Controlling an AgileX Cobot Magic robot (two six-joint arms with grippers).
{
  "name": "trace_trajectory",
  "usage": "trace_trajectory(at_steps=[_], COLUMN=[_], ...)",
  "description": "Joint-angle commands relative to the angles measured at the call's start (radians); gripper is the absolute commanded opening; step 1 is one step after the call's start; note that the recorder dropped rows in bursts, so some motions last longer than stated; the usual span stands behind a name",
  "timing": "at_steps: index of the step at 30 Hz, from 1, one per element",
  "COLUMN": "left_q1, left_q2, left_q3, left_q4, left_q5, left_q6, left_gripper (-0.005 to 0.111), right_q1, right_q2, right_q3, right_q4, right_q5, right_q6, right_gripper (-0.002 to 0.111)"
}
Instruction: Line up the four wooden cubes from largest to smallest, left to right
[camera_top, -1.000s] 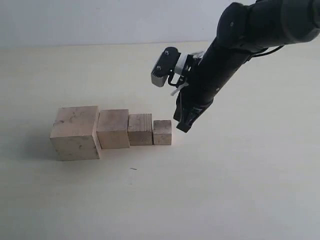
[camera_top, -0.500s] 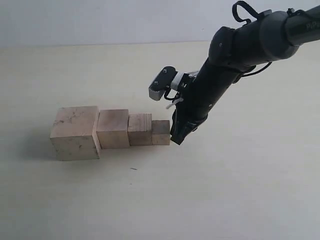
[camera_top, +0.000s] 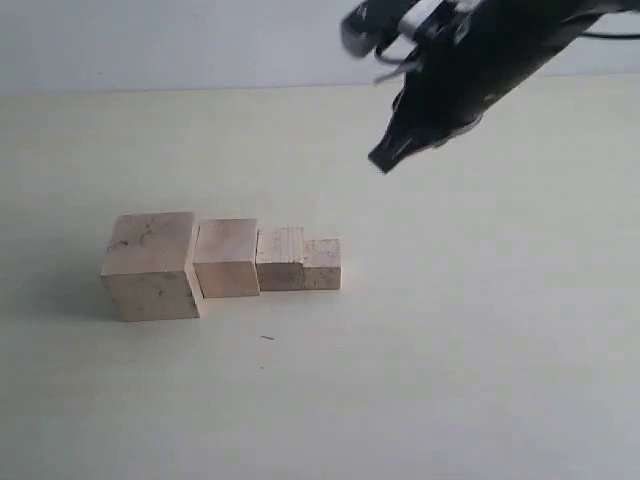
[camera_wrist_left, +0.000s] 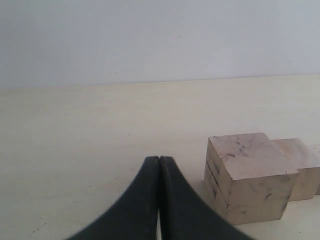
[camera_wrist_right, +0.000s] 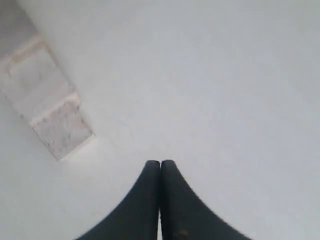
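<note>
Four wooden cubes (camera_top: 227, 257) sit in one touching row on the surface (camera_top: 450, 360), well below the right jaws and clear of them; the smallest cube (camera_top: 322, 264) lies nearest those jaws, the dark-marked largest cube (camera_top: 150, 265) farthest; the right jaws are pressed together, grasping nothing, high above the surface; the left jaws are likewise clenched and empty, the largest cube near ahead of them.

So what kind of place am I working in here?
Probably a bare robot test bench rather than a home or workshop: a plain cream tabletop, a blank pale wall behind it, and the four wooden cubes set in a row, with the right gripper hanging above the table.
</note>
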Motion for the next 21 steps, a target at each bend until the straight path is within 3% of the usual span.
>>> trace_trajectory(at_steps=[1, 8, 11, 18, 21], left_q1=[0.002, 0.002, 0.002, 0.002, 0.002], left_q2=[-0.007, -0.007, -0.007, -0.007, -0.007], left_q3=[0.001, 0.001, 0.001, 0.001, 0.001], left_q4=[-0.009, -0.009, -0.009, -0.009, -0.009], left_q5=[-0.003, -0.003, -0.003, -0.003, -0.003], left_q6=[-0.003, -0.003, -0.003, -0.003, -0.003], left_gripper=[0.000, 0.000, 0.000, 0.000, 0.000], right_q1=[0.000, 0.000, 0.000, 0.000, -0.032], right_q2=[-0.330, -0.825, -0.993, -1.289, -1.443], right_q3=[0.217, 0.807, 0.972, 1.178, 1.202], right_q4=[-0.025, -0.011, -0.002, -0.002, -0.002], right_q5=[-0.187, -0.541, -0.574, -0.570, -0.649], right_q6=[0.206, 0.284, 0.328, 0.376, 0.376], right_gripper=[0.000, 0.000, 0.000, 0.000, 0.000])
